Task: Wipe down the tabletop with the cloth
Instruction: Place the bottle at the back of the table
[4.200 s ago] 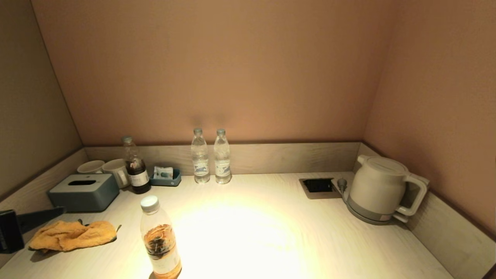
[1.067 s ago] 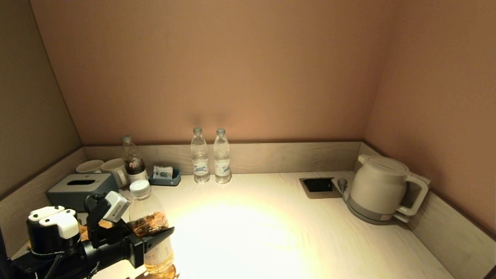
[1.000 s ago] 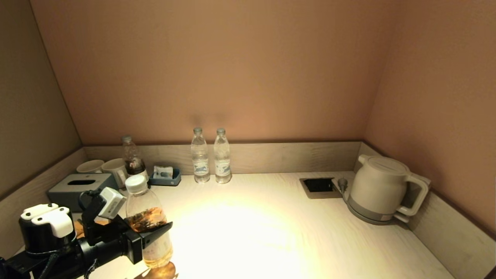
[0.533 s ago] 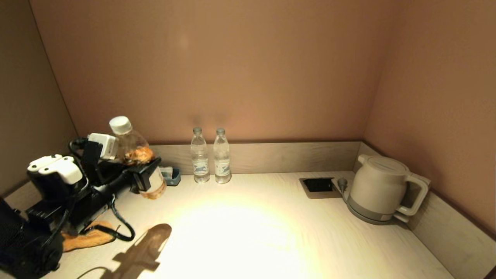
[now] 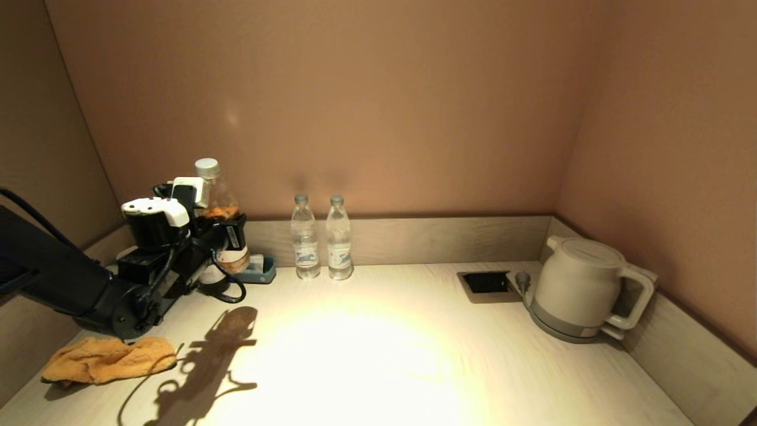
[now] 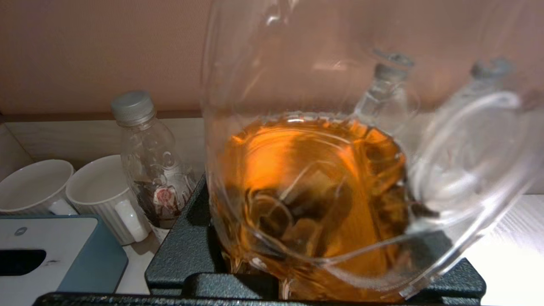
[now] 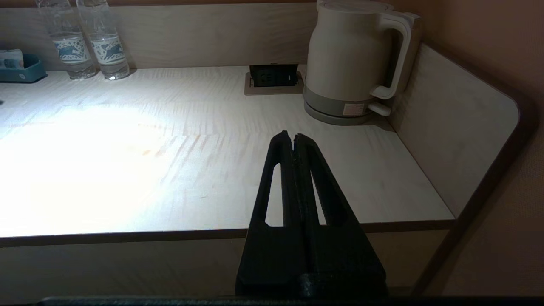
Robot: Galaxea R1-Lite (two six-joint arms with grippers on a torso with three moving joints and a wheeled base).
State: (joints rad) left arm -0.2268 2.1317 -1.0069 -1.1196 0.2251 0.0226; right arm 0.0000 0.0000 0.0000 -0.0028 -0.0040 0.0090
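The orange cloth point(image 5: 109, 359) lies crumpled on the pale tabletop point(image 5: 378, 349) at the front left, with nothing touching it. My left gripper point(image 5: 227, 235) is shut on a clear bottle of amber tea point(image 5: 217, 207) with a white cap and holds it upright above the back left of the table, in front and to the right of the cups and the dark-drink bottle. In the left wrist view the tea bottle point(image 6: 314, 204) fills the frame between the jaws. My right gripper point(image 7: 294, 137) is shut and empty, parked in front of the table's front edge; it does not show in the head view.
Two water bottles point(image 5: 322, 238) stand at the back wall. A white kettle point(image 5: 582, 290) and a recessed socket point(image 5: 486, 283) are at the back right. A grey tissue box point(image 6: 46, 250), two white cups point(image 6: 100, 195), a dark-drink bottle point(image 6: 148, 157) and a blue tray point(image 5: 260, 273) crowd the back left.
My left gripper took the tea bottle from the front of the table and has lifted it back and up to the back left corner. The cloth has not moved.
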